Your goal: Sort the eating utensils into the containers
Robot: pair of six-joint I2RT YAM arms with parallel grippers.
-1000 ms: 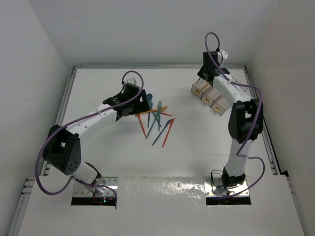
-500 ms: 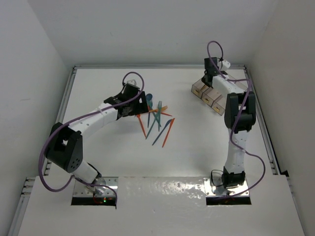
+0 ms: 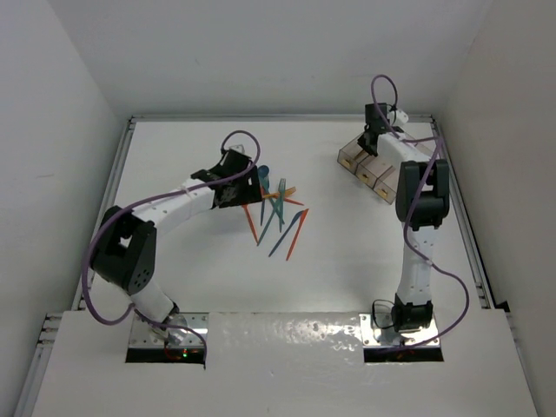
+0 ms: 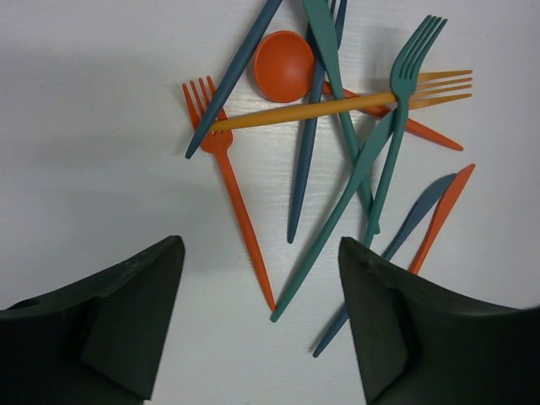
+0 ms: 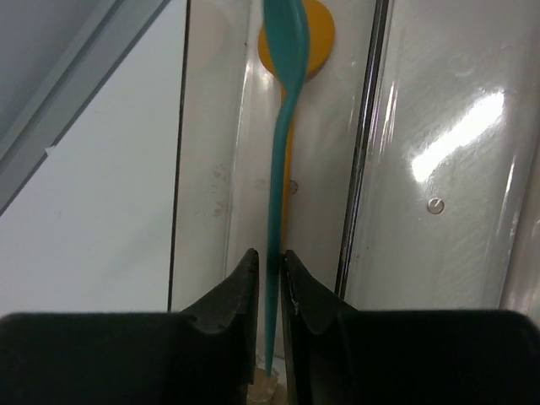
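You have one gripper at each side of the white table (image 3: 347, 261).
Far right, three joined clear brownish plastic bins (image 3: 375, 171); the right gripper (image 5: 270, 257) stands narrow around a thin teal plastic spoon (image 5: 277, 169) lying in one bin over a yellow plastic spoon (image 5: 321, 38), pinched or not you cannot tell. The left gripper (image 4: 260, 249) hangs wide above crossed teal, blue and orange plastic utensils (image 4: 305, 160).

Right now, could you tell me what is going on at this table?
The right gripper stands narrow around a teal spoon in one clear bin, where a yellow spoon already lies. The left gripper hangs open above the loose pile of utensils on the table, touching none of them. Most of the sorting is not yet done.
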